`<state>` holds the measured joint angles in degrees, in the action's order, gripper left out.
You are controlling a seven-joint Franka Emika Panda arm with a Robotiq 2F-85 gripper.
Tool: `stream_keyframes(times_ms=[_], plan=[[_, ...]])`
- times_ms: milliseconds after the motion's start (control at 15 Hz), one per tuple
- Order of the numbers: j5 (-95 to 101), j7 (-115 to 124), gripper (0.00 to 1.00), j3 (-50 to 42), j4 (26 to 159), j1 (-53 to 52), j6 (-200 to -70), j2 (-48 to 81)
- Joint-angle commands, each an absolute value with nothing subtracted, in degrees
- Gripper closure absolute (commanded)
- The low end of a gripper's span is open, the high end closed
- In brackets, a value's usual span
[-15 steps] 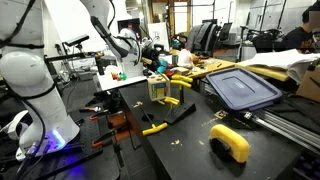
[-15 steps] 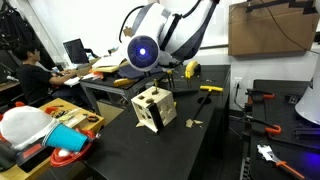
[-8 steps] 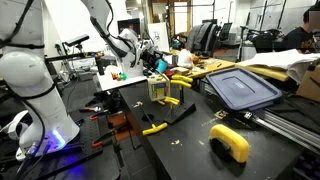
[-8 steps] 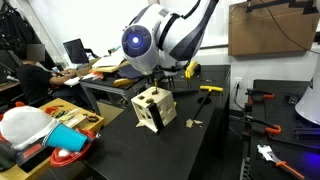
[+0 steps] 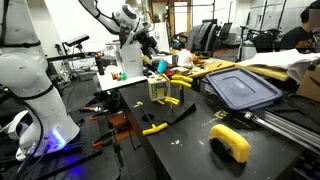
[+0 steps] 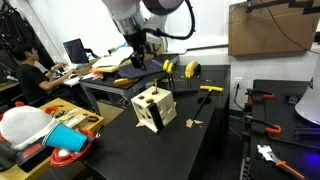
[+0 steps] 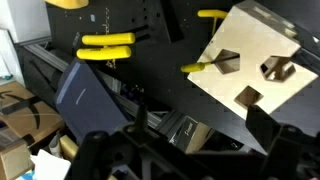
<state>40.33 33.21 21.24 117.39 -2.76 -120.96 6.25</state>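
A pale wooden box (image 5: 158,88) with shaped holes cut in its faces stands on the black table (image 5: 190,140). It also shows in an exterior view (image 6: 153,108) and at the upper right of the wrist view (image 7: 255,60). My gripper (image 5: 143,47) hangs raised well above and behind the box, also seen in an exterior view (image 6: 138,57). In the wrist view my gripper (image 7: 180,140) has its dark fingers (image 7: 265,128) spread wide apart, and nothing is gripped between them. A small tan and black object (image 7: 190,133) lies below, between the fingers.
Yellow-handled hex keys are on the table near the box. A dark blue lid (image 5: 240,88) (image 7: 85,95) lies further along, and a yellow curved object (image 5: 230,142) sits near the front edge. A person (image 6: 30,75) sits at a desk behind.
The arm has risen a little and shifted slightly, still well above the wooden box. The box has not moved.
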Motion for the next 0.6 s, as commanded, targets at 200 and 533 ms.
stream_keyframes(times_ms=[200,533], plan=[[14.8,23.0,0.00,13.4,104.9,-5.2,-105.2,2.5],[6.8,13.7,0.00,8.0,93.5,-4.3,-90.8,10.5]])
